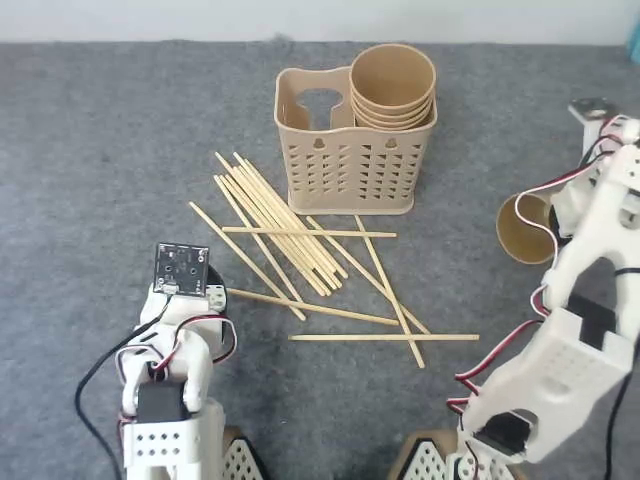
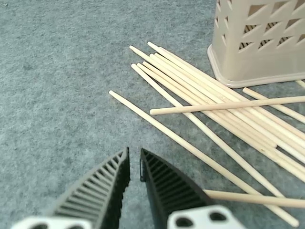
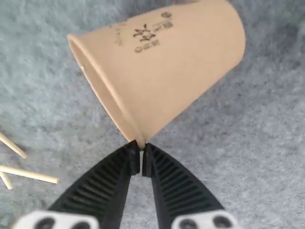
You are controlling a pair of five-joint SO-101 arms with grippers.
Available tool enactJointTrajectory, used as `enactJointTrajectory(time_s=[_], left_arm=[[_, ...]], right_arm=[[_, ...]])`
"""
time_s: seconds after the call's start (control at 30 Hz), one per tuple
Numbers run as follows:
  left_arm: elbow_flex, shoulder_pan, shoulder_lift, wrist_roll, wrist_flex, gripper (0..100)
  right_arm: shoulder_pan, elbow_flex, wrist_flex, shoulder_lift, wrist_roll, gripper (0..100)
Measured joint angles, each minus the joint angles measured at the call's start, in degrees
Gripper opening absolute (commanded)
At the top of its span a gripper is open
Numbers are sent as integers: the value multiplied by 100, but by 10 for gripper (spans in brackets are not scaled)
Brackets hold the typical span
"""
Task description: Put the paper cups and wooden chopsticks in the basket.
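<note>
Here the right gripper (image 3: 137, 148) pinches its jaws shut on the stiff rim of a presumably light, crushable paper cup (image 3: 162, 71), right of the basket (image 1: 345, 175); the left gripper (image 2: 134, 155), jaws near-closed and empty, hovers short of the basket.

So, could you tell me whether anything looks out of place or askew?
The chopsticks lie scattered beside the basket, and one paper cup is tipped sideways, its rim pinched in the right tool.

Left arm (image 1: 168, 400) stands at the lower left of the high view; left gripper (image 2: 135, 155) has its fingers drawn nearly together, a thin gap between; right arm (image 1: 575, 340) stretches up the right edge; right gripper (image 3: 137, 151) is pinched onto a paper cup (image 3: 162, 71) rim.
</note>
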Motion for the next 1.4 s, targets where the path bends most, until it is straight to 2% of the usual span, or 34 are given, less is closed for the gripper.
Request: enactJointTrajectory(time_s=[0.2, 0.53, 0.73, 0.9, 1.1, 1.23, 1.4], left_arm=[[0, -9, 0, 0, 0, 37], [0, 0, 0, 0, 0, 37], [0, 0, 0, 0, 0, 37], [0, 0, 0, 0, 0, 37], [0, 0, 0, 0, 0, 37], [0, -9, 0, 0, 0, 37], [0, 0, 0, 0, 0, 37]], right_arm=[[-176, -141, 0, -9, -308, 8], [-712, -158, 0, -237, -2286, 8], [-1442, -202, 0, -730, -2963, 8], [-1697, -202, 0, -1451, -3358, 8], [-1591, -193, 0, -1705, -3411, 8], [-1257, -185, 0, -1345, -3174, 8], [-1521, 193, 0, -1169, -2936, 8]])
